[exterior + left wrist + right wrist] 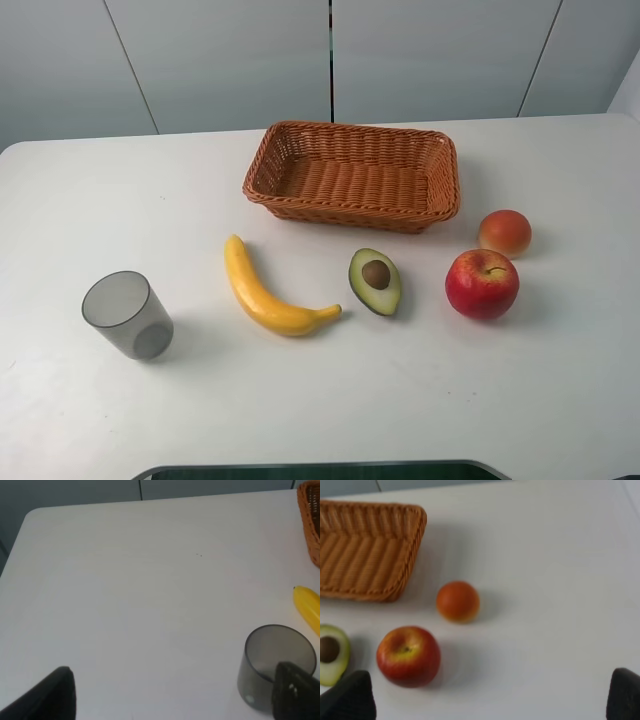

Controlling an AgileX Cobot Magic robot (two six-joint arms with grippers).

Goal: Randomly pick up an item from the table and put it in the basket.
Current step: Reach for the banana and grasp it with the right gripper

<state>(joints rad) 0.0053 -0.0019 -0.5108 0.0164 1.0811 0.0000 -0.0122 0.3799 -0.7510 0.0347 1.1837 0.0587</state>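
Observation:
The yellow banana (265, 294) lies on the white table (400, 400), in front of the wicker basket (355, 175), which holds nothing. The banana's blunt end (308, 604) and the basket's corner (310, 522) show at the edge of the left wrist view. My left gripper (172, 700) is open and empty, above the table's left part, near the grey cup. My right gripper (485, 700) is open and empty, above the right part, with the basket (367, 550) ahead of it. Neither gripper shows in the high view.
A grey translucent cup (127, 315) stands at the left, and shows in the left wrist view (272, 667). A halved avocado (375, 281), a red apple (482, 284) and a small orange fruit (505, 232) lie right of the banana. The right wrist view shows the apple (408, 655), the orange fruit (458, 601) and the avocado (331, 654).

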